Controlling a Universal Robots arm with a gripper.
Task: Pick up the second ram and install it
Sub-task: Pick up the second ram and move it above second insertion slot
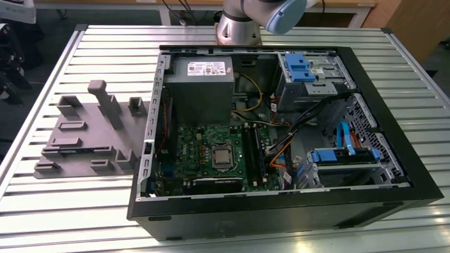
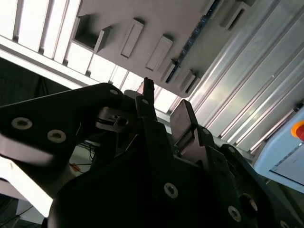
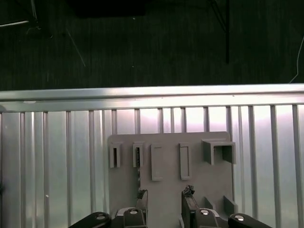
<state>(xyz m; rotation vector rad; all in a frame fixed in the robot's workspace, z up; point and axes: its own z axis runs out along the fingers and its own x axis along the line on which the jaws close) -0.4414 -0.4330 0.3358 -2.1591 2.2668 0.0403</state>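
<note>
One gripper (image 3: 165, 194) hangs over the single grey holder plate (image 3: 166, 166). Its two fingers (image 3: 187, 194) are spread apart with nothing between them, as both wrist views show. One ram (image 2: 192, 40), a thin dark blue-green stick, stands on its long edge in the holder, caught between small grey blocks. In the second wrist view it lies beyond the fingertips and is not touching them. In the exterior view the ram (image 1: 70, 149) shows as a dark strip along the near part of the plate. The plate lies on the slatted metal table (image 1: 84, 52), just beside the wall of the one open computer case (image 1: 281, 211), on the exterior view's left. Inside the case lie one green motherboard (image 1: 189, 153) with one square processor (image 1: 223, 156) at its middle, one grey power supply (image 1: 200, 79) at the far side, and two blue drive brackets (image 1: 299, 66), one far and one near, on the exterior view's right. Black memory slots (image 1: 250, 150) run just right of the processor; their number cannot be told.
</note>
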